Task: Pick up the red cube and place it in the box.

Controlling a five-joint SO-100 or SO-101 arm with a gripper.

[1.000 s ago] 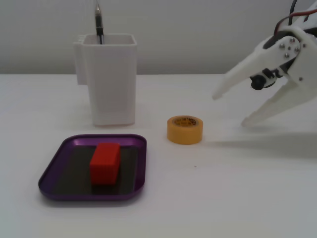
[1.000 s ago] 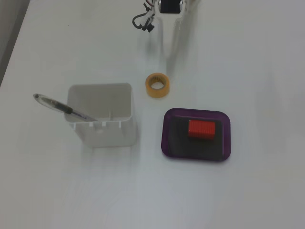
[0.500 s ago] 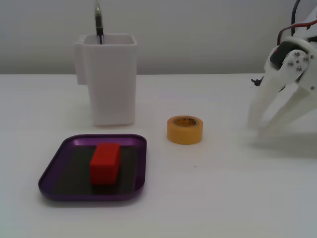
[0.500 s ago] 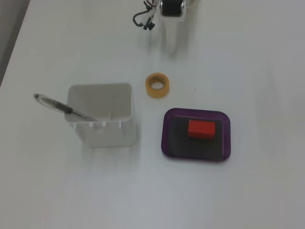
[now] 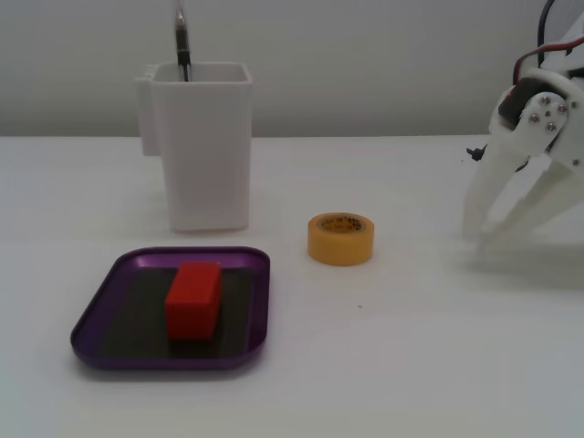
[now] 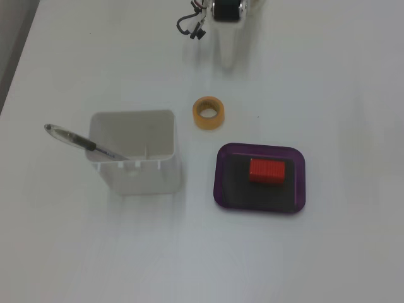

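Note:
The red cube (image 5: 193, 299) lies inside the purple box (image 5: 173, 361), on its dark bottom, a little right of the middle in a fixed view (image 6: 266, 170). The box (image 6: 259, 209) sits flat on the white table. My white gripper (image 5: 476, 235) is far to the right of the box, tips down close to the table, fingers drawn together and holding nothing. In the fixed view from above, the gripper (image 6: 227, 62) is at the top edge, well beyond the yellow tape roll.
A yellow tape roll (image 5: 340, 246) lies between gripper and box; it also shows from above (image 6: 198, 115). A tall white container (image 5: 205, 155) with a pen (image 5: 182, 36) stands behind the box, left of it from above (image 6: 142, 173).

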